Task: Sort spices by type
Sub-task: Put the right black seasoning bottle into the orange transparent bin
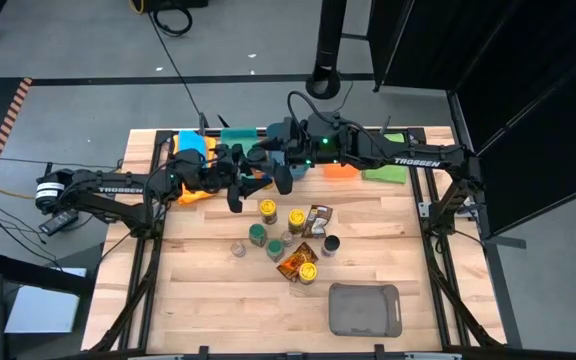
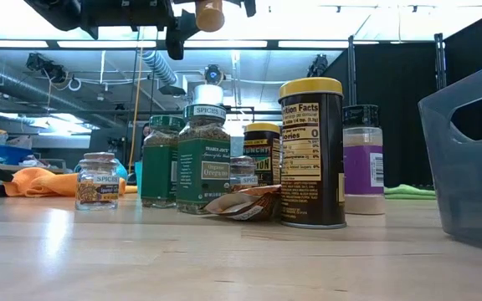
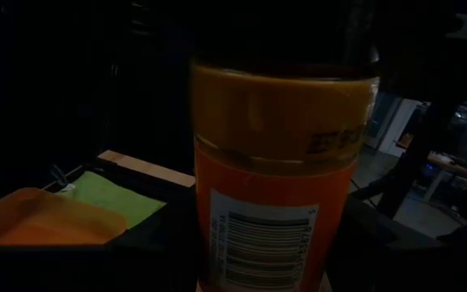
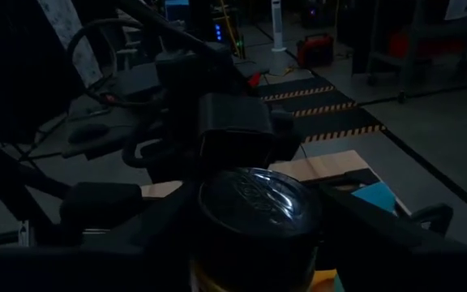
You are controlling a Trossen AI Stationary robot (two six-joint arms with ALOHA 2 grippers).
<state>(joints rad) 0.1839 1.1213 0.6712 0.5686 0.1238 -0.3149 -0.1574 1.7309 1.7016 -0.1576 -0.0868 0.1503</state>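
Left end effector (image 1: 251,176) raised mid-air — pinching orange jar (image 3: 278,182), right end effector (image 1: 280,172) spread beside.

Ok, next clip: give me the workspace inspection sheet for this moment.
Surface: wooden table, no spills seen.
Job's things: jars and foil packets clustered mid-table; one orange jar held in the air over the far side.
Clutter: grey tray near the front edge; coloured bins along the far edge.
Grippers: left gripper shut on the orange jar; right gripper at that jar's dark lid.
Cables: black cable on the floor beyond the table.
Surroundings: black curtain to the right.
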